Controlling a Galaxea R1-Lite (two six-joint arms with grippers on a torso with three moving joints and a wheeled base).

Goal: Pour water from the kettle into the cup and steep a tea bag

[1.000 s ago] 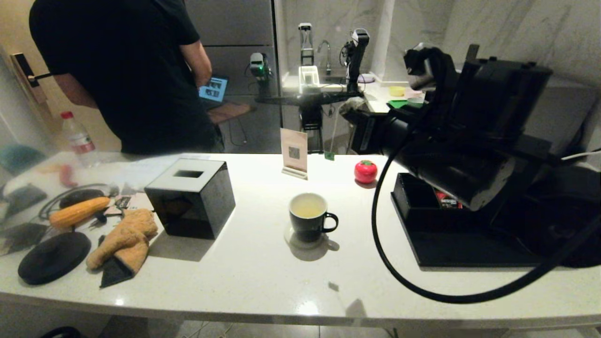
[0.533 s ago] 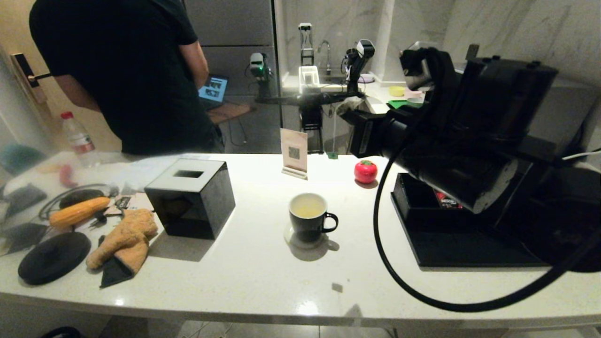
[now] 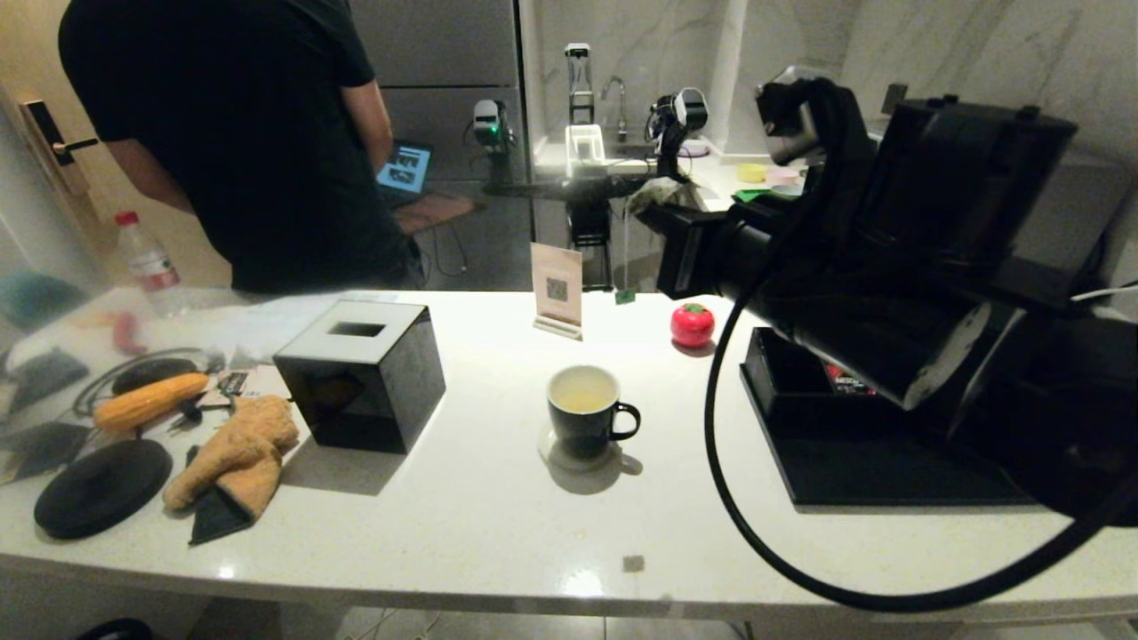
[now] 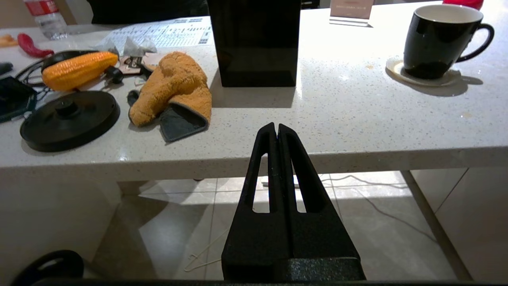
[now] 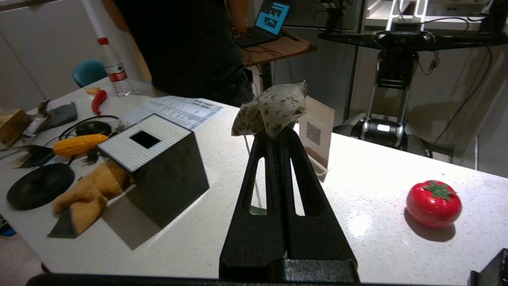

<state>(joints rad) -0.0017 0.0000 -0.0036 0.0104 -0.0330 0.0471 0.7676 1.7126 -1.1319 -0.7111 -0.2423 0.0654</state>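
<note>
The cup (image 3: 582, 418), a black mug with a white inside, stands on a coaster mid-table and holds pale yellowish water (image 3: 583, 397). My right gripper (image 3: 662, 203) hangs high over the far side of the table, behind and to the right of the cup, shut on the tea bag (image 5: 272, 109). The speckled bag bunches above the fingertips, and its string drops to a green tag (image 3: 625, 296). My left gripper (image 4: 276, 126) is shut and empty, low in front of the table edge. The cup (image 4: 434, 43) also shows in that view. The kettle is hidden behind my right arm.
A black cube tissue box (image 3: 360, 373) stands left of the cup. Near the left edge lie a round kettle base (image 3: 102, 487), an orange mitt (image 3: 236, 453) and a corn cob (image 3: 147, 400). At the back stand a card stand (image 3: 556, 289) and a red tomato timer (image 3: 692, 324). A black tray (image 3: 853, 471) lies right. A person stands behind.
My right arm has carried the tea bag a little to the left and higher. The cup and the left gripper have not moved.
</note>
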